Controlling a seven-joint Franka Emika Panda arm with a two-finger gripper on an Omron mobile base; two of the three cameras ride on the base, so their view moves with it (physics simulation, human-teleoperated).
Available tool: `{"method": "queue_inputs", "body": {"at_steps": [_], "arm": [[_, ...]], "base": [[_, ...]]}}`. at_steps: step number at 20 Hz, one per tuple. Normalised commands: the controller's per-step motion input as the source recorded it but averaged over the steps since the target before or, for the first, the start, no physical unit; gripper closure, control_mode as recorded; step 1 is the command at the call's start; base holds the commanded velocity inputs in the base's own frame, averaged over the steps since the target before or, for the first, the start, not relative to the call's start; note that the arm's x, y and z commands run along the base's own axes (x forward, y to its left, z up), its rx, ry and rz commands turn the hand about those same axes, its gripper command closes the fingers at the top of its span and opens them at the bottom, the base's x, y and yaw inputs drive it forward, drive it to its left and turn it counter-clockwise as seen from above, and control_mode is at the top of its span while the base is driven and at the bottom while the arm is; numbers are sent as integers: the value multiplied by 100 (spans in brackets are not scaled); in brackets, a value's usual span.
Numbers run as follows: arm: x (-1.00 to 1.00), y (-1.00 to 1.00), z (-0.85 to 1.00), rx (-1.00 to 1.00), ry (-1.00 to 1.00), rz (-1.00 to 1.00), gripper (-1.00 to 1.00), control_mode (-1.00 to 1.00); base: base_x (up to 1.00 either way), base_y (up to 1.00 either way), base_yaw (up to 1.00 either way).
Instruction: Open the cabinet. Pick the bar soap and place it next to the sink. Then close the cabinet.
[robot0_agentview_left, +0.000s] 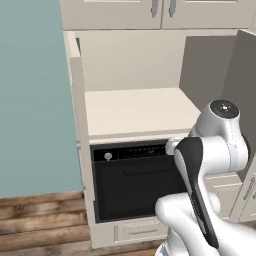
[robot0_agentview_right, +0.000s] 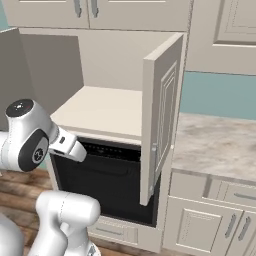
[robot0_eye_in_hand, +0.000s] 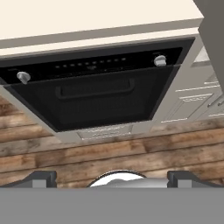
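Risk, soap: we see no bar soap on the shelf (robot0_agentview_left: 137, 112) in either base view; if it lies deep at the back or in a corner hidden by the doors, we judge a reach could go to the wrong spot and grope on bare shelf.
Risk, right door: the door (robot0_agentview_right: 161, 120) stands out edge-on toward the robot; we think an arm swing toward the counter (robot0_agentview_right: 217, 145) could knock it.
Risk, oven: the black oven (robot0_eye_in_hand: 98, 94) sits just under the shelf, its knobs (robot0_eye_in_hand: 160, 60) near the shelf lip; a low approach could hit the oven instead of entering the cabinet.
Risk, aim: the hand camera looks down at the oven and the wood floor (robot0_eye_in_hand: 109, 157), not into the cabinet, so we would need to lift and re-aim first.
Cabinet: the cabinet (robot0_agentview_left: 130, 60) is open, both doors swung out; cream inside, plain back wall, one flat shelf; it sits above the oven, below shorter cupboards (robot0_agentview_right: 100, 12).
Fingers: the fingertips (robot0_eye_in_hand: 41, 178) stand far apart at the bottom corners of the hand view, spread wide with nothing between them.
Sink: we cannot tell where it is from these views.
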Motion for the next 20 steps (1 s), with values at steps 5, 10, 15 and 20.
{"method": "queue_inputs", "body": {"at_steps": [5, 10, 15, 20], "arm": [[0, 0, 0, 0, 0, 0, -100, 100], [0, 0, 0, 0, 0, 0, -100, 100], [-21, 0, 0, 2, -1, 0, -100, -100], [-69, -2, 0, 5, -13, -1, -100, -100]], "base": [[41, 3, 0], [24, 2, 0], [0, 0, 0], [0, 0, 0]]}}
